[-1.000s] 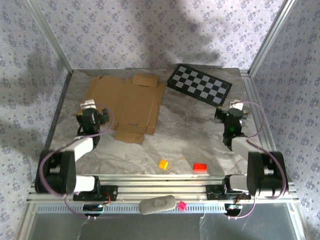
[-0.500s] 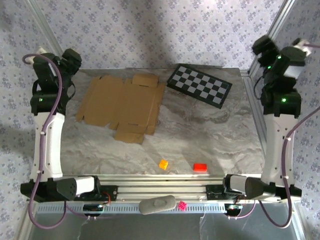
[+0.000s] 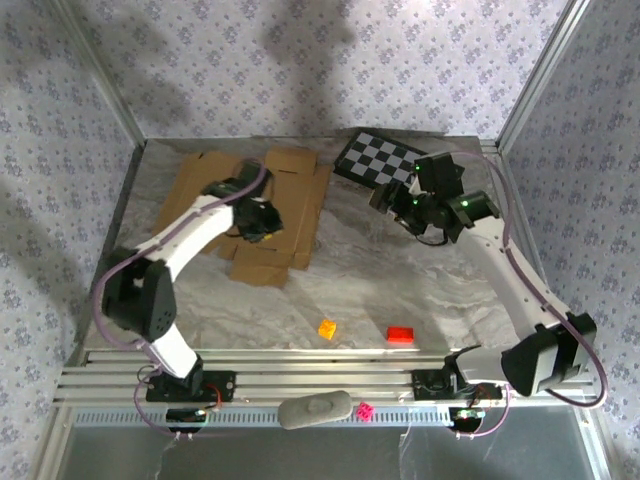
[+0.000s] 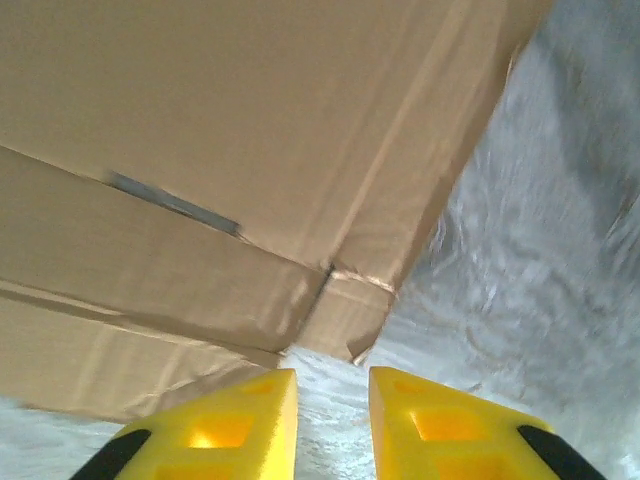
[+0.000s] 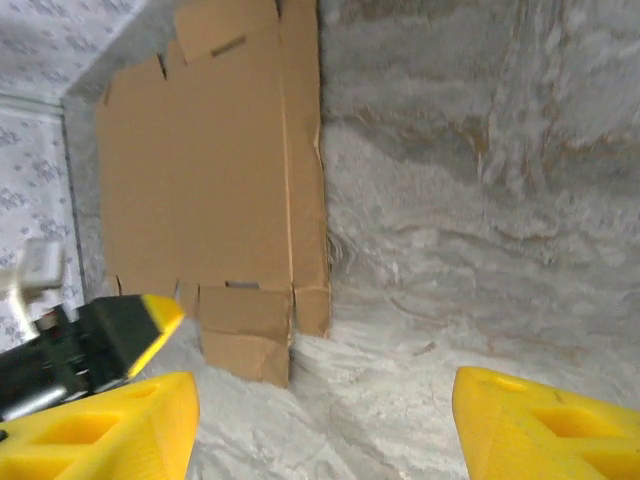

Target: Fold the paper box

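The left jaws, narrowly apart, hover at the paper box [image 4: 230, 130]; right jaws gape well away.

My pincer [image 4: 333, 425] hangs just off one edge of the paper box [image 4: 230, 130], its two yellow fingers [image 4: 235, 425] a narrow gap apart with nothing between them. The box is a flat brown sheet with creases running across it and a short dark slot [image 4: 172, 200] in one panel. A small corner flap [image 4: 345, 318] (slightly curled at its edge) points toward my fingertips. Right of the box lies the grey marbled table [image 4: 540, 260].
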